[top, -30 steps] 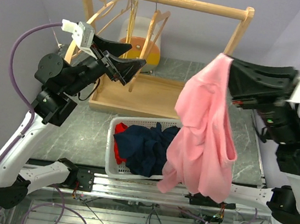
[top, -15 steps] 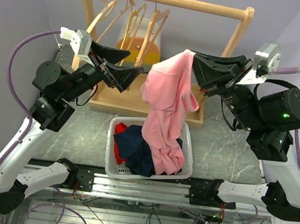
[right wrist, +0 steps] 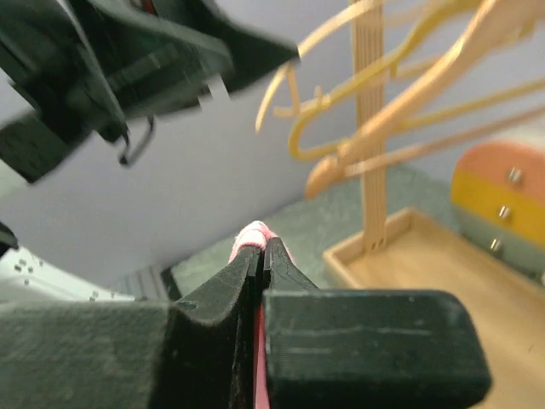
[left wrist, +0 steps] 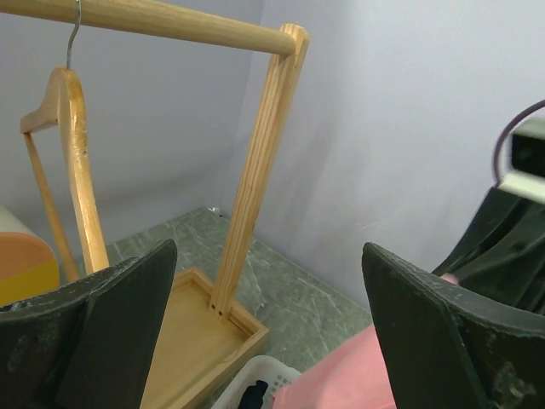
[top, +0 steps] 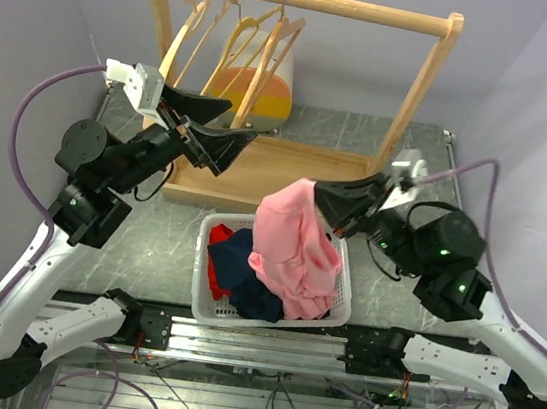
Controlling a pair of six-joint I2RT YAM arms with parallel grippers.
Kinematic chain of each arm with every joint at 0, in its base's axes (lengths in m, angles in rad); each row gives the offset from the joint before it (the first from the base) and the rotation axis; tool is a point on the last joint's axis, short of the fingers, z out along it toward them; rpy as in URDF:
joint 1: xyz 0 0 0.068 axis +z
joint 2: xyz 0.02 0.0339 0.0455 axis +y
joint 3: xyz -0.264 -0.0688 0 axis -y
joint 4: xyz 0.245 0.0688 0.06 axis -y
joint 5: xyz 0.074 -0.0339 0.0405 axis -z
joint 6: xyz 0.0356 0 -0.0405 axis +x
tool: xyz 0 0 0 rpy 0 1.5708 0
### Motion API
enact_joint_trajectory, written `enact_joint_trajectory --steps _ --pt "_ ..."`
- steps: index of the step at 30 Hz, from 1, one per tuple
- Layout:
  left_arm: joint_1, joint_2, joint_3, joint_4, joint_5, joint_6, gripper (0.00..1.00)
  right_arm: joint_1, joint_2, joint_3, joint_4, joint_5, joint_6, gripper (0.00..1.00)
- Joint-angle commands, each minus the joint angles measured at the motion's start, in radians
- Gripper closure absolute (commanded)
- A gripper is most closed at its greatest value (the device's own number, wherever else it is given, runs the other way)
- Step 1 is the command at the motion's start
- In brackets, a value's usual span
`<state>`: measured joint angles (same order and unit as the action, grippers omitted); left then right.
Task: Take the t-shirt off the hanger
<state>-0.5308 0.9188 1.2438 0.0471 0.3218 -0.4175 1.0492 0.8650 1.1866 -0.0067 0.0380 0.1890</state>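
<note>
Grey worktop [top: 158, 235], basket [top: 199, 291] at front edge: right claw [top: 308, 185] pinches the t-shirt [top: 293, 247]; dropped off-centre, it could spill out. Left claw [top: 238, 124] wide, empty.

3 hangers [top: 187, 37], 1 tee [top: 294, 238], 1 basket [top: 202, 276]

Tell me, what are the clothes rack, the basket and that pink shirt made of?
Clothes rack: pale wood, apparently unpainted, with visible grain. Basket: probably white plastic, judging by its moulded lattice walls. Pink shirt: soft matte fabric, perhaps cotton knit, since it drapes and folds limply.
</note>
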Motion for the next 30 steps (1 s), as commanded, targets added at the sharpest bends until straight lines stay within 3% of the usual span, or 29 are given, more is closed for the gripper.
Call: enact_joint_trajectory --steps 1,17,22,30 --pt "0.001 -0.046 -0.023 -0.025 -0.02 0.019 0.0 0.003 -0.038 -0.161 0.062 -0.001 0.165 1.0" --pt "0.001 -0.178 -0.183 -0.119 -0.089 0.021 0.05 0.004 -0.048 -0.709 0.198 -0.048 0.481 1.0" --pt "0.001 -0.267 -0.232 -0.175 -0.155 0.047 0.05 0.003 0.016 -0.773 0.275 -0.059 0.499 1.0" --pt "-0.001 -0.297 -0.337 -0.222 -0.121 0.02 0.07 0.003 0.207 -0.822 0.324 -0.034 0.541 1.0"
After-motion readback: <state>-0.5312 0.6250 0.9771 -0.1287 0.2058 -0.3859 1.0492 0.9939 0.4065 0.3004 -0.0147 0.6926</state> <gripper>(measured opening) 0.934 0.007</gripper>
